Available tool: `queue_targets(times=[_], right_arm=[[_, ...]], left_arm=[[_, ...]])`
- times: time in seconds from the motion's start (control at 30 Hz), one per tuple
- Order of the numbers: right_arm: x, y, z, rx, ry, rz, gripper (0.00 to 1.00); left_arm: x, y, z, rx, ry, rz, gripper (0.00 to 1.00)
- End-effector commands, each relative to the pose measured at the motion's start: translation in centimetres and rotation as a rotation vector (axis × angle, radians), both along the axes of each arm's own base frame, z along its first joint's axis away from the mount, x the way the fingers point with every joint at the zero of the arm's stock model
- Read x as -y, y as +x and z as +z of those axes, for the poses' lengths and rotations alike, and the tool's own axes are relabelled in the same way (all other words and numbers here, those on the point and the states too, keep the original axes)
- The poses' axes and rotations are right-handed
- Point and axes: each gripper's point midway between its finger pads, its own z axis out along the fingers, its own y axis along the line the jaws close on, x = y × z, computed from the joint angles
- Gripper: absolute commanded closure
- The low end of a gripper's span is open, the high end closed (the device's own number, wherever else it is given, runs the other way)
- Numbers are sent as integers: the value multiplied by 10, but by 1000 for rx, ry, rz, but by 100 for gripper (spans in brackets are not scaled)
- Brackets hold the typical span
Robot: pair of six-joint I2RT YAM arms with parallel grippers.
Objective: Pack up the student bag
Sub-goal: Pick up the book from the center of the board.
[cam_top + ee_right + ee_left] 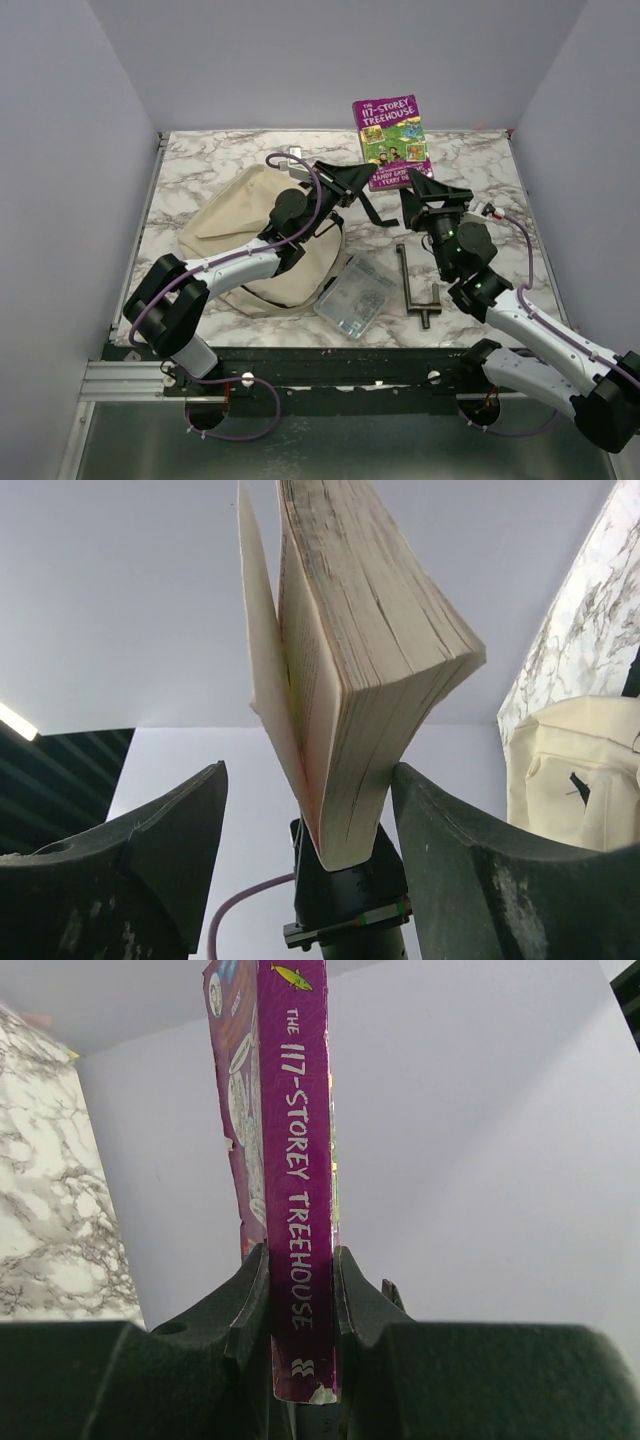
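Observation:
A purple paperback book (392,140) stands upright in the air above the back of the table. My left gripper (368,190) is shut on the lower end of its spine (300,1160), and the two fingers press both covers (300,1290). My right gripper (308,775) is open around the book's page edge (360,680). Its right finger (450,840) touches the pages, while the left finger stands apart from the loose cover. The cream student bag (240,240) lies on the table under the left arm and also shows at the right edge of the right wrist view (570,770).
A clear plastic pouch (355,297) with small items lies near the front edge, right of the bag. A black T-shaped tool (412,285) lies beside it, between the two arms. The marble table (480,170) has grey walls on three sides.

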Motion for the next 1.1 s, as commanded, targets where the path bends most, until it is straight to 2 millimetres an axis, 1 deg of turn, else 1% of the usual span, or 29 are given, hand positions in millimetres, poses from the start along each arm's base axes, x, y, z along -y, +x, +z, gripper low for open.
queue_targets(times=[0.0,0.13,0.2,0.33,0.43,0.5,0.63,0.7,0.77,0.83,0.87,0.9,0.93,0.97,1.0,1.03,1.07], right_arm=[[6,5,13,55,41,-52,31],[-4,9,15,63,39,-16,31],[-3,10,18,71,26,-25,31],[-3,15,19,77,-1,-47,36],[-9,17,20,89,-11,-31,36],[-11,18,20,89,-21,-27,36],[-12,20,17,78,-23,-25,36],[-11,21,15,75,-17,-29,42],[-12,21,18,94,-4,-29,56],[-9,20,22,117,-1,-44,73],[-6,20,22,115,-5,-58,83],[-3,21,20,108,-16,-73,95],[0,21,17,90,-31,-86,100],[2,22,12,62,-56,-99,100],[3,23,12,57,-103,-107,100],[4,23,11,47,-155,-111,100],[6,24,12,37,-202,-120,100]], left_arm=[[-16,-14,48,110,-99,25,100],[-14,-14,50,120,-94,25,100],[-14,-15,49,117,-93,25,100],[-11,-16,46,112,-91,17,100],[-10,-18,45,113,-88,14,100],[-11,-17,42,115,-77,27,100],[-8,-17,35,101,-71,11,100],[-5,-16,31,97,-61,5,100],[-2,-17,28,97,-54,2,100],[1,-18,23,112,-24,1,100],[1,-19,19,112,-10,-1,97],[0,-20,10,95,10,-3,85],[-3,-23,3,86,37,0,67],[-5,-28,-8,74,84,-11,51],[-9,-34,-15,72,131,-24,43],[-14,-42,-27,59,201,-47,38],[-20,-50,-39,75,297,-62,36]])
